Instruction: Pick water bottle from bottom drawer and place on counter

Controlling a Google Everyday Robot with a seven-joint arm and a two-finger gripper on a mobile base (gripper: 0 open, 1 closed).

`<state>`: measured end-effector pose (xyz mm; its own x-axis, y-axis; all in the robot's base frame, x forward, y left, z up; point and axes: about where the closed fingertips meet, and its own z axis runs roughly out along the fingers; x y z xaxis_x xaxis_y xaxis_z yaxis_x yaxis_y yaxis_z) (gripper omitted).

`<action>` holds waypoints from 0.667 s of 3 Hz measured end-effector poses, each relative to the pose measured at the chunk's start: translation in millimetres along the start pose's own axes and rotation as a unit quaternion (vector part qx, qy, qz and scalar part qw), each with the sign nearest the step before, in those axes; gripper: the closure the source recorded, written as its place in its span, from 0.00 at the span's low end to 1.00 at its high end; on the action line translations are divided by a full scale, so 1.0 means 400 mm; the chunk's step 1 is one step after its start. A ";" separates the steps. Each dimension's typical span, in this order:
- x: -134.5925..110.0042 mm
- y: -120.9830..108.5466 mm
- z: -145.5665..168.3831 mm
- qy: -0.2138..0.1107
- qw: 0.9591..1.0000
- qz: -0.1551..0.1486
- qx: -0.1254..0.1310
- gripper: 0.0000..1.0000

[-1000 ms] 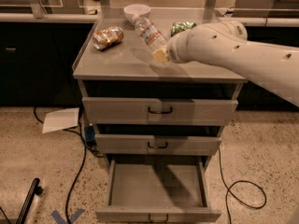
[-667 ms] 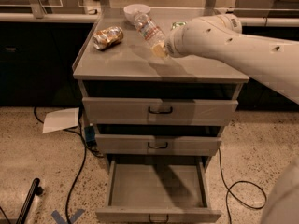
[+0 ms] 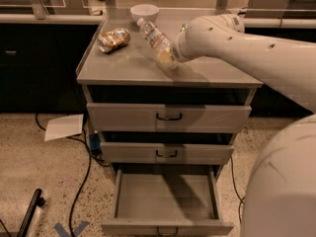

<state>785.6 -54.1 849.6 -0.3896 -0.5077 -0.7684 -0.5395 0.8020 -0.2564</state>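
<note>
Landmark: water bottle (image 3: 152,33), tilted over the desk (image 3: 128,69).

- Gripper (image 3: 167,58): at the bottle's lower end, jaws opening to release it. The arm (image 3: 237,43) runs from there to the right of the bottle and blocks that side of the desk.
- Crushed can (image 3: 113,39): left of the bottle, apart from it, with a passable gap between.
- White bowl (image 3: 144,12): just behind the bottle's cap, closing off approach from the rear.
- Free desk surface: the strip in front of the bottle and the front-left corner.
- Bottom drawer (image 3: 165,197): pulled out well below the bottle, tray open from above. The robot body (image 3: 284,181) crowds its right side.
</note>
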 end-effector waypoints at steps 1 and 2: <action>-0.007 -0.002 -0.005 0.000 1.000 0.000 0.000 0.58; -0.007 -0.002 -0.005 0.000 1.000 0.000 0.000 0.35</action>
<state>785.6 -54.1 853.0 -0.3896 -0.5077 -0.7684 -0.5396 0.8020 -0.2564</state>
